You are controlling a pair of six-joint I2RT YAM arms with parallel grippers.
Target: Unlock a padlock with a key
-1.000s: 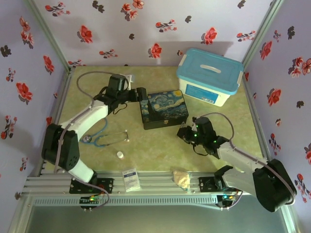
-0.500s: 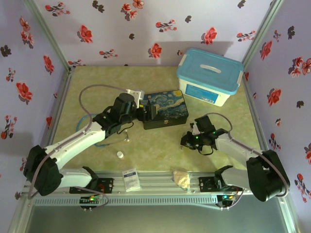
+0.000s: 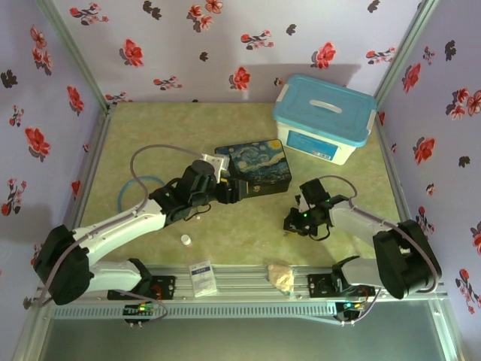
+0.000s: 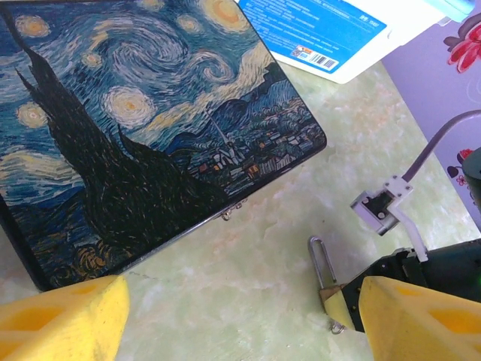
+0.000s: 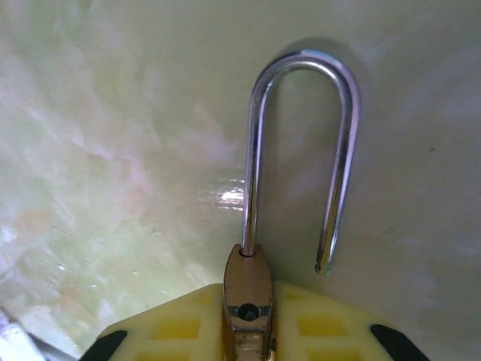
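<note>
The padlock (image 5: pixel 248 297) has a small brass body and a silver U-shackle (image 5: pixel 301 64) standing open, its free end out of the body. My right gripper (image 5: pixel 248 331) is shut on the body, with the shackle lying over the table. The left wrist view shows the padlock (image 4: pixel 322 259) at lower right, held by the right gripper (image 4: pixel 349 308). A tiny wire ring (image 4: pixel 335 326) pokes out under the body; the key itself is hidden. My left gripper (image 4: pixel 240 323) is open over bare table by the front left corner of the starry-night tin (image 4: pixel 135 128), left of the padlock. From above, the left gripper (image 3: pixel 239 190) and the right gripper (image 3: pixel 294 223) are apart.
The starry-night tin (image 3: pixel 255 165) sits mid-table, and a blue-lidded white box (image 3: pixel 325 116) stands at the back right. Blue stethoscope tubing (image 3: pixel 139 184) lies left, partly under the left arm. A small white cylinder (image 3: pixel 185 240) and a packet (image 3: pixel 202 277) are near the front edge.
My left arm has moved from the tin's back left corner to its front left corner, toward the right gripper. The right gripper has shifted slightly forward with the padlock.
</note>
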